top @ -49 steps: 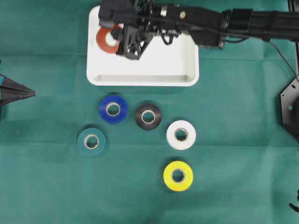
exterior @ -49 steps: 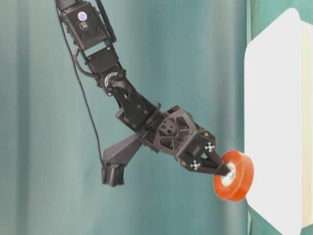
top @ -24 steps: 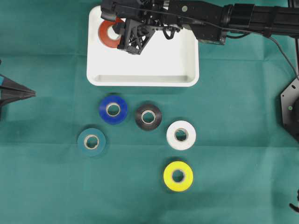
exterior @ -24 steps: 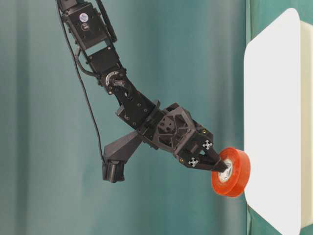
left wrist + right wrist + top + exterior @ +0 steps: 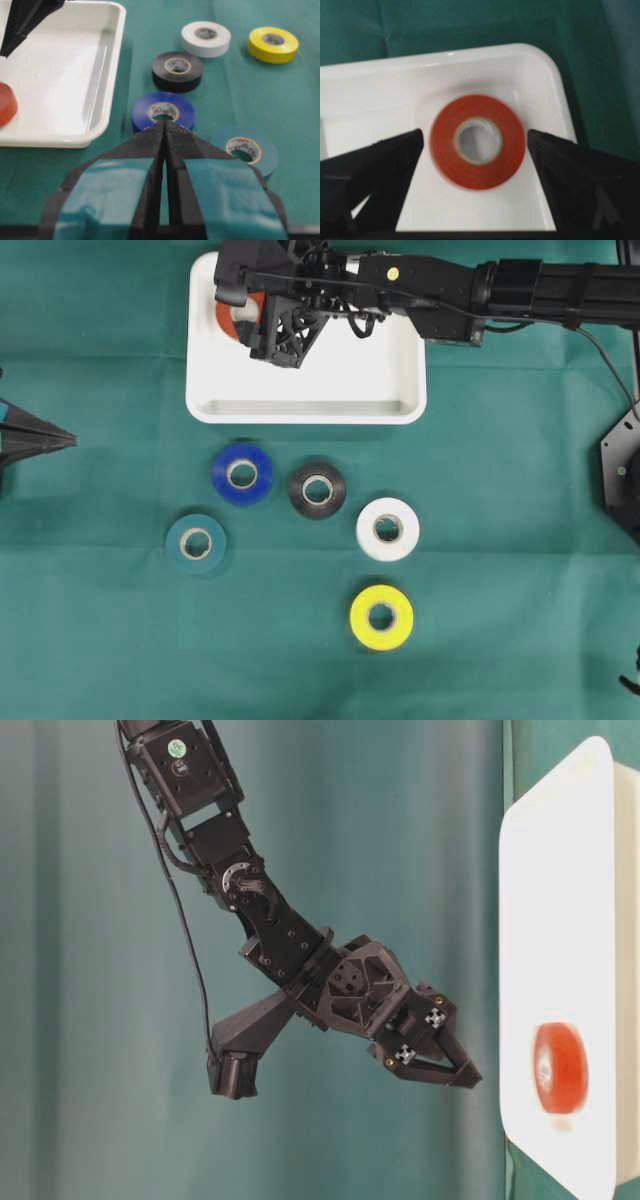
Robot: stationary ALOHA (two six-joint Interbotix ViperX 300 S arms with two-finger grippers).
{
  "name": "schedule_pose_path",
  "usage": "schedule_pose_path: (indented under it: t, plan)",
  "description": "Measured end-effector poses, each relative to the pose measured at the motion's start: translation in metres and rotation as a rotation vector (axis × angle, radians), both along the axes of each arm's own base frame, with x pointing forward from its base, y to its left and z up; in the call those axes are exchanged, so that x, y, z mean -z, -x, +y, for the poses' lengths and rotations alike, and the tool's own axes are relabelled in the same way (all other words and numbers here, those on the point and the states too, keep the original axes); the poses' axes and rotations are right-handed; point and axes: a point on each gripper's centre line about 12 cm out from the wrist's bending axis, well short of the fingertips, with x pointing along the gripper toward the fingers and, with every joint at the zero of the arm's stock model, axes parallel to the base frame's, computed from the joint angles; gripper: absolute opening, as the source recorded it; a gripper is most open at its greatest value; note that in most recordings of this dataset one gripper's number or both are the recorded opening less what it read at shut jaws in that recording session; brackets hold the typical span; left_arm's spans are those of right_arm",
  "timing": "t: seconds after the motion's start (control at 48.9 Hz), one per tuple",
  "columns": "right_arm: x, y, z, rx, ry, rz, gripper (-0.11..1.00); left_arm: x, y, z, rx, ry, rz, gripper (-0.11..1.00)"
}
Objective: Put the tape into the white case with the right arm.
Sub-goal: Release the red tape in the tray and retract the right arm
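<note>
Right claw (image 5: 475,150): fingers spread wide, grasping nothing, poised over the far left corner of the white case (image 5: 350,390). Red tape (image 5: 478,141): loose inside that corner, blurred, apparently lying flat. Left claw (image 5: 165,131): clenched, at the worktop's left edge. Blue (image 5: 242,474), black (image 5: 317,489), white (image 5: 388,529), teal (image 5: 196,543) and yellow (image 5: 381,617) rolls: on the cloth beside the case's near rim.

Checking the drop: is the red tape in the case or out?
In: the red tape lies inside the white case, free between the right gripper's spread fingers.
</note>
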Motion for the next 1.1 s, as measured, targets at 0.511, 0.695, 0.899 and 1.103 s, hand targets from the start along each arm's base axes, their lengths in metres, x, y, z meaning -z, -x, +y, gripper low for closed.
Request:
schedule_pose_path:
  t: [0.511,0.695,0.899,1.103]
  plan:
    - [-0.006,0.059,0.041,-0.046,-0.016,0.054,0.71,0.000,0.000,0.000,-0.001,-0.002,-0.003,0.00]
    - [-0.005,0.099,0.050,-0.053,-0.021,0.055,0.71,-0.001,0.001,0.000,-0.002,0.000,-0.009,0.00]
    - [-0.005,0.146,0.067,-0.080,-0.020,-0.004,0.71,-0.001,0.001,0.000,0.000,0.000,-0.012,0.00]
    - [-0.003,0.195,0.085,-0.118,-0.013,-0.107,0.71,-0.001,0.001,0.000,0.000,0.000,-0.006,0.00]
